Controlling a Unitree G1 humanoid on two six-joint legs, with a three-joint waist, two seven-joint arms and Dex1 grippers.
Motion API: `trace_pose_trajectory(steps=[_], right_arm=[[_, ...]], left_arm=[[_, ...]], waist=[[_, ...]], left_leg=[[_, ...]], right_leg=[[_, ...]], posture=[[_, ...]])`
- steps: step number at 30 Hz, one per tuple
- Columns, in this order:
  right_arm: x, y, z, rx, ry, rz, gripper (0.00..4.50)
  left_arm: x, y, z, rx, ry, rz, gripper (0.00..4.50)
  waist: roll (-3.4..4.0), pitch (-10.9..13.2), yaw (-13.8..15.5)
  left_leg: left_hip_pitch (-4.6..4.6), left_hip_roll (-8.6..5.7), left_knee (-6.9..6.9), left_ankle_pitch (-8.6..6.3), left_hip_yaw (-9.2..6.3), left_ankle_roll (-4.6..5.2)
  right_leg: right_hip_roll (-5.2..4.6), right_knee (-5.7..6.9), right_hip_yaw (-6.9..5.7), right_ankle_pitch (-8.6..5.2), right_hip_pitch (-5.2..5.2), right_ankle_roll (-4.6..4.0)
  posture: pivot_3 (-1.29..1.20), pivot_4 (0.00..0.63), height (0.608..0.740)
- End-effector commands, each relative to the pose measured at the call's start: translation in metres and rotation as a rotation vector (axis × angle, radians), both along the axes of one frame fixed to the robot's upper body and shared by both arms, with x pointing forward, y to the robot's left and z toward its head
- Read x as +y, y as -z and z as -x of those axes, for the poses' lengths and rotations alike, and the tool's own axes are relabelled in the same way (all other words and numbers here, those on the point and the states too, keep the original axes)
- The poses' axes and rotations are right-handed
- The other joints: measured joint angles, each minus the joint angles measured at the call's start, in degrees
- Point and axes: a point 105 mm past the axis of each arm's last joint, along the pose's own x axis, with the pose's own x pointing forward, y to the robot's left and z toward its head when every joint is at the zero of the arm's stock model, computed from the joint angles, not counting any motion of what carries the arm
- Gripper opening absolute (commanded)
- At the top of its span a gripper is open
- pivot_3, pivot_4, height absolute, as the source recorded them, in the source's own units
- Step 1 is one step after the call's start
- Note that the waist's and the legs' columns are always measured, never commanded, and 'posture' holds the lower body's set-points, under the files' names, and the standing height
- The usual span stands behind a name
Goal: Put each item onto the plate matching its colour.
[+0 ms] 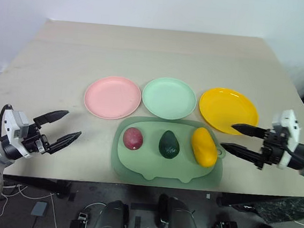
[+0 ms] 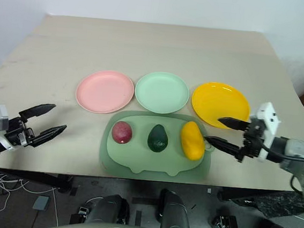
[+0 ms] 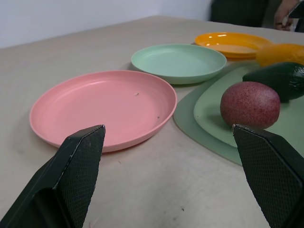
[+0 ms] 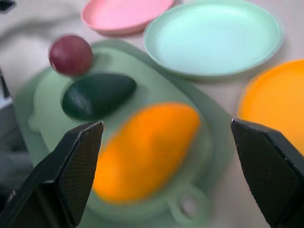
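Left eye view: round reddish-purple fruit point(image 1: 133, 138), dark green avocado point(image 1: 169, 145) and oblong yellow mango point(image 1: 204, 146) all lie on sage-green mat point(image 1: 136, 166); pink plate point(image 1: 112, 97), mint plate point(image 1: 169, 98), yellow plate point(image 1: 228, 110) bare; left gripper point(image 1: 63, 126) and right gripper point(image 1: 238, 139) spread, holding nothing.

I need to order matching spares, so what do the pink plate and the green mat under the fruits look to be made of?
The pink plate looks like moulded plastic: one even colour, thin raised rim, soft satin sheen. The green mat seems a thin, flat sheet, possibly silicone or soft plastic, matte, with rounded edges and a ring tab; whether it flexes cannot be told from here.
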Motion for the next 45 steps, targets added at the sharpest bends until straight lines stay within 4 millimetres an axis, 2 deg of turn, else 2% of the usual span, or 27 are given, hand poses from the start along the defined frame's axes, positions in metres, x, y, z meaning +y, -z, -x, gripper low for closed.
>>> trace_pose_trajectory(steps=[1, 5, 15, 25, 31, 34, 36, 38, 40, 42, 43, 45], right_arm=[[0.023, -0.004, 0.000, 0.003, 0.029, -0.003, 4.50], [0.037, 0.012, 0.002, 0.014, 0.076, 0.071, 4.50], [0.029, 0.042, -0.007, 0.067, 0.255, 0.163, 4.50], [0.027, 0.060, 0.001, 0.120, 0.260, 0.260, 4.50], [0.026, 0.062, -0.001, 0.119, 0.263, 0.274, 4.50], [0.027, 0.060, -0.003, 0.109, 0.258, 0.262, 3.89], [0.028, 0.056, -0.004, 0.101, 0.249, 0.248, 3.28], [0.029, 0.048, -0.006, 0.086, 0.238, 0.223, 3.23], [0.033, 0.032, -0.010, 0.052, 0.211, 0.150, 3.23], [0.029, 0.006, -0.027, -0.014, 0.234, 0.064, 3.23], [0.027, -0.002, -0.033, -0.032, 0.248, 0.044, 3.23], [0.011, -0.012, -0.057, -0.068, 0.356, 0.039, 3.23]], left_arm=[[-0.003, -0.002, -0.004, -0.025, 0.015, -0.001, 4.48], [-0.005, -0.001, -0.009, -0.032, 0.023, 0.009, 4.48], [-0.005, 0.003, -0.009, -0.027, 0.027, 0.019, 4.48], [-0.009, 0.001, -0.011, -0.028, 0.038, 0.017, 4.48], [-0.011, 0.000, -0.012, -0.033, 0.040, 0.018, 4.48], [-0.011, -0.001, -0.012, -0.035, 0.037, 0.017, 4.50], [-0.011, -0.001, -0.013, -0.035, 0.036, 0.017, 4.50], [-0.010, -0.001, -0.013, -0.035, 0.035, 0.017, 4.50], [-0.010, -0.002, -0.013, -0.036, 0.032, 0.017, 4.50], [-0.009, -0.002, -0.014, -0.038, 0.027, 0.016, 4.50], [-0.009, -0.002, -0.014, -0.038, 0.026, 0.016, 4.50], [-0.008, -0.002, -0.014, -0.039, 0.024, 0.015, 4.50]], waist=[[-0.01, 0.00, 0.12], [-0.02, -0.01, 0.68], [-0.05, -0.03, 0.93], [-0.18, -0.10, 0.92], [-0.17, -0.10, 0.91], [-0.17, -0.10, 0.91], [-0.17, -0.10, 0.91], [-0.17, -0.10, 0.91], [-0.18, -0.09, 0.91], [-0.18, -0.08, 0.87], [-0.17, -0.08, 0.74], [-0.17, -0.08, 0.75]], left_leg=[[-0.01, -0.01, 0.00, 0.00, -0.01, 0.00], [-0.05, -0.04, 0.01, 0.00, 0.01, 0.00], [-0.04, -0.04, 0.03, -0.01, 0.01, 0.02], [-0.05, -0.02, 0.03, -0.01, 0.00, 0.02], [-0.06, -0.02, 0.02, -0.01, -0.01, 0.03], [-0.07, -0.01, 0.02, -0.01, -0.01, 0.03], [-0.07, -0.01, 0.02, -0.01, -0.01, 0.03], [-0.07, -0.01, 0.02, -0.02, -0.01, 0.03], [-0.07, -0.01, 0.02, -0.02, -0.01, 0.03], [-0.08, -0.01, 0.02, -0.02, -0.01, 0.03], [-0.07, -0.01, 0.02, -0.02, 0.00, 0.03], [-0.07, -0.02, 0.02, -0.02, 0.00, 0.03]], right_leg=[[0.01, 0.00, -0.01, 0.01, 0.00, 0.01], [0.01, -0.01, -0.01, 0.02, -0.02, 0.02], [0.04, -0.01, -0.01, 0.02, -0.03, 0.03], [0.05, -0.02, 0.00, -0.05, -0.03, -0.08], [0.06, -0.03, -0.01, -0.06, -0.04, -0.07], [0.06, -0.04, -0.01, -0.07, -0.04, -0.08], [0.06, -0.04, -0.01, -0.07, -0.04, -0.08], [0.06, -0.05, -0.01, -0.07, -0.04, -0.08], [0.06, -0.05, -0.01, -0.07, -0.04, -0.09], [0.06, -0.04, -0.01, -0.07, -0.05, -0.09], [0.07, -0.05, -0.01, -0.07, -0.05, -0.09], [0.07, -0.03, -0.01, -0.06, -0.07, -0.09]], posture=[[0.00, 0.150, 0.737], [0.00, 0.150, 0.737], [0.00, 0.150, 0.737], [0.00, 0.150, 0.737], [0.00, 0.150, 0.737], [0.00, 0.150, 0.737], [0.00, 0.150, 0.737], [0.00, 0.150, 0.737], [0.00, 0.150, 0.737], [0.00, 0.150, 0.737], [0.00, 0.150, 0.737], [0.00, 0.150, 0.737]])
